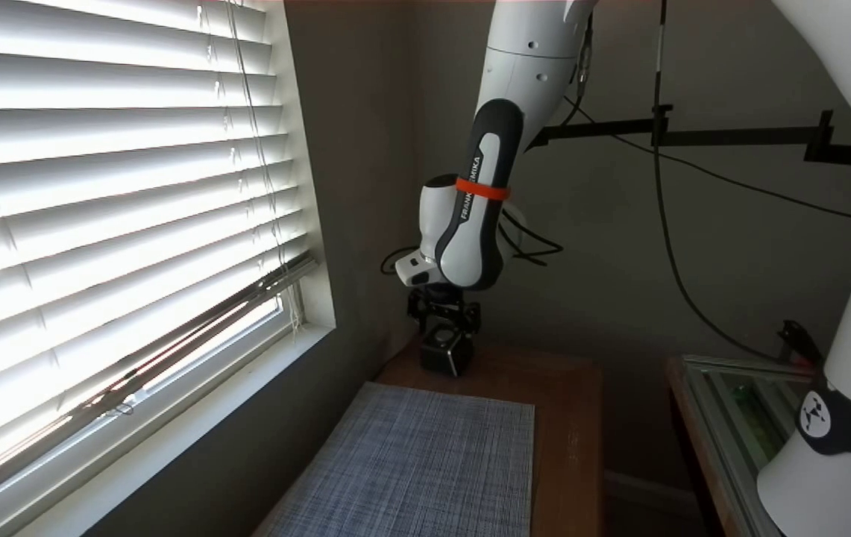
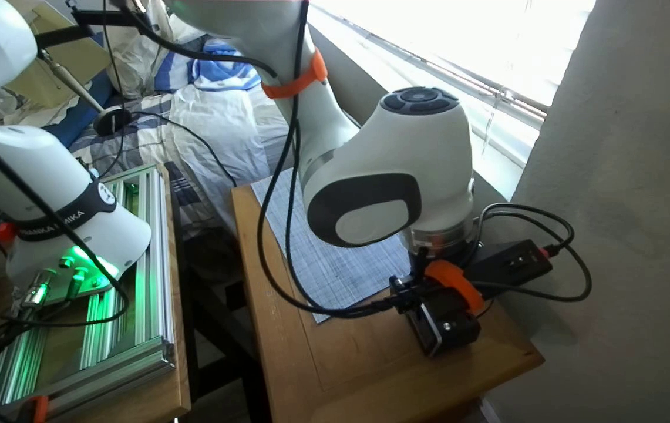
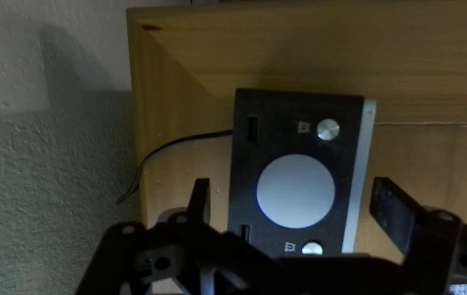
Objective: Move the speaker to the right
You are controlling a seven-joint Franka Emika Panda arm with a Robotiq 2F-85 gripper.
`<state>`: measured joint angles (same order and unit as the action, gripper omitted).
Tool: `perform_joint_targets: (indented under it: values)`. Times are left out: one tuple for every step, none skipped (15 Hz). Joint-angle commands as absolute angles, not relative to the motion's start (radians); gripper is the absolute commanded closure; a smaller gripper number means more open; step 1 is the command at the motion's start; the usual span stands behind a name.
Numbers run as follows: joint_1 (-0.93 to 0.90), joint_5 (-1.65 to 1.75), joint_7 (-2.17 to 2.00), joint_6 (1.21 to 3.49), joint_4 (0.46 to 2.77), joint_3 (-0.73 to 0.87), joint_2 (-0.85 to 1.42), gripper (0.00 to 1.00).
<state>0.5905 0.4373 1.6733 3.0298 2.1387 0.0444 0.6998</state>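
End effector (image 3: 292, 200) spread wide, straddling speaker (image 3: 298, 176), gripping nothing. Speaker's on the table (image 3: 429, 90), a bit skewed in the gap; closing could twist it. Cable (image 3: 184, 139) runs off the table toward the wall (image 3: 32, 172): if slack's short, moving right may snag it.

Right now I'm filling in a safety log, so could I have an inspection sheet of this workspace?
Surface: wooden table, with a dark mark near one corner.
Job's things: dark speaker, on the table near that corner.
Clutter: grey woven mat, on the table, apart from the speaker.
End effector: open, its fingers on either side of the speaker, gaps showing in the wrist view.
Cables: thin black cable meets the speaker's side and runs over the table edge; thicker black cables loop down toward the end effector.
Surroundings: wall beside the table, window blinds, bed.
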Motion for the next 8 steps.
perform_joint_targets:
  values:
    - [0.559, 0.406, 1.684, 3.007, 2.118, 0.065, 0.681, 0.0]
    - [0.543, 0.404, 1.673, 3.0, 2.119, 0.077, 0.668, 0.0]
    - [0.512, 0.407, 1.653, 2.989, 2.115, 0.106, 0.658, 0.0]
    - [0.487, 0.399, 1.628, 2.976, 2.113, 0.129, 0.648, 0.0]
    - [0.454, 0.389, 1.588, 2.962, 2.107, 0.159, 0.636, 0.0]
    - [0.432, 0.374, 1.551, 2.94, 2.102, 0.176, 0.624, 0.0]
    - [0.414, 0.359, 1.518, 2.893, 2.094, 0.186, 0.609, 0.0]
    - [0.395, 0.352, 1.486, 2.854, 2.085, 0.2, 0.602, 0.0]
